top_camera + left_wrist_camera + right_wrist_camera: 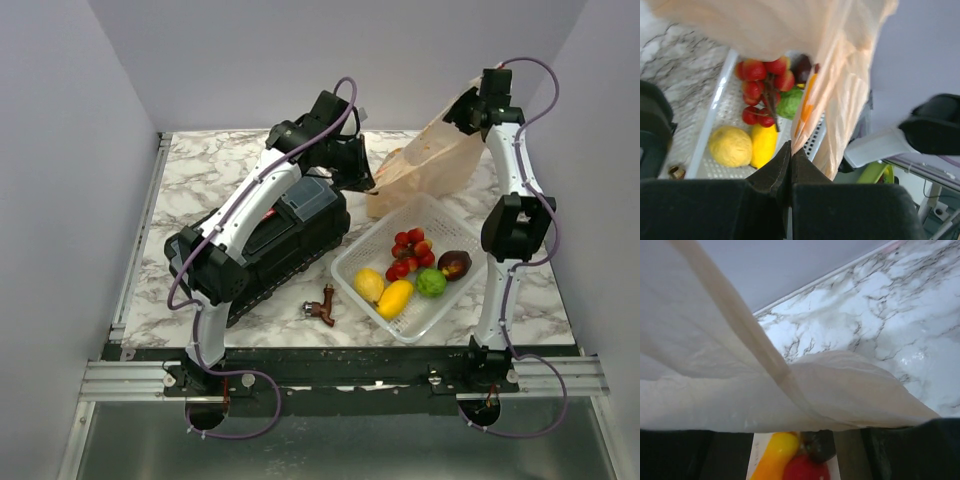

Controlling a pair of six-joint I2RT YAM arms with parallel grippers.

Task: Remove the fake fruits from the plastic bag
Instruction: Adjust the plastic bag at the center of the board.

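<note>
My left gripper [790, 156] is clamped fully together on a low fold of the plastic bag [430, 165], and the film rises straight out of the pinch. My right gripper [468, 108] is high at the bag's other end, near the back wall. In its wrist view the jaws stand apart with film draped across them, and I cannot tell whether any of it is caught there. The bag hangs stretched between the two, above the far corner of the white mesh basket [447, 305].

The fake fruits [408, 252] lie in that basket: a red berry cluster [760, 87], a lemon [730, 146], a yellow mango [763, 144] and a lime [789, 103]. A dark maroon fruit [455, 264] sits beside them. Whether anything is inside the bag I cannot tell.

Bare marble table [200, 180] opens to the left of and behind my left arm. The right side is tight: the basket's right corner sits just beside my right arm, which stands near the side wall. A black case [285, 230] lies under my left arm, its end close to the basket's left rim. A small copper-coloured fitting [322, 305] lies between the case and the basket, near the front edge.
</note>
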